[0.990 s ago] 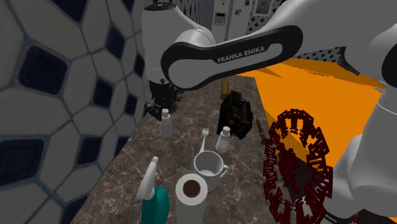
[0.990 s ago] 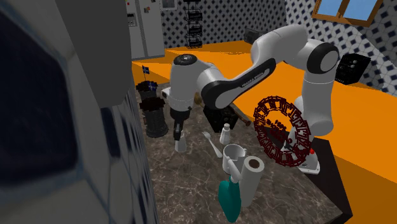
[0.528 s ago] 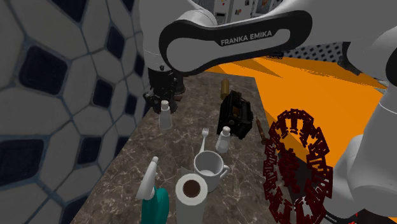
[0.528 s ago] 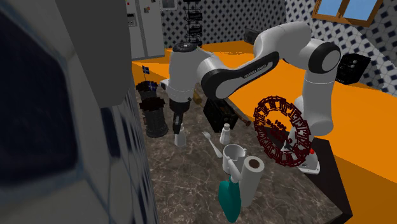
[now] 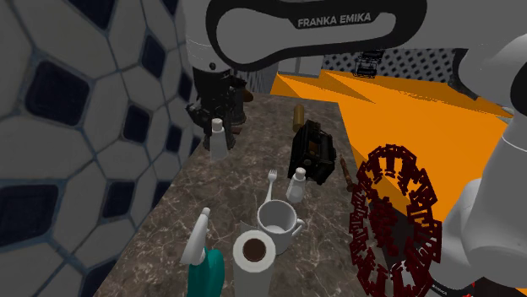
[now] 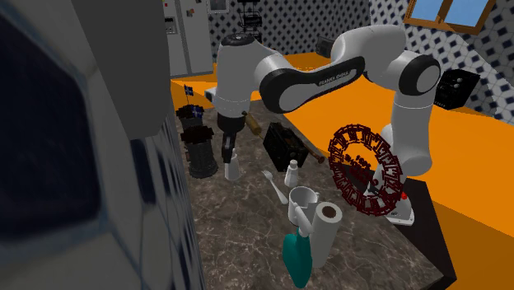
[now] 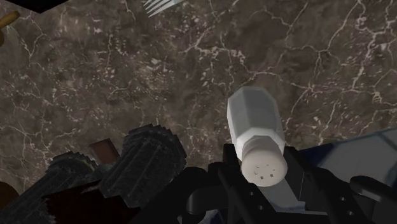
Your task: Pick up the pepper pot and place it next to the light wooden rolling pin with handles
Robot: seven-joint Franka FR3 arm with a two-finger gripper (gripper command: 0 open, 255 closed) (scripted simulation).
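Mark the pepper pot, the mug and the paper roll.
pepper pot (image 7: 253,124), wrist view, on its white body.
mug (image 5: 285,239), shoulder view, on its outer wall below the rim.
paper roll (image 5: 252,279), shoulder view, on its white side under the brown core.

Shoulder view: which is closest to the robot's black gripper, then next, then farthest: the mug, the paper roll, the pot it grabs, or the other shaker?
1. Pepper pot: clasped in the gripper's fingers.
2. Other white shaker: beside the fork.
3. White mug: nearer the camera.
4. Paper roll: nearest the camera, farthest off.
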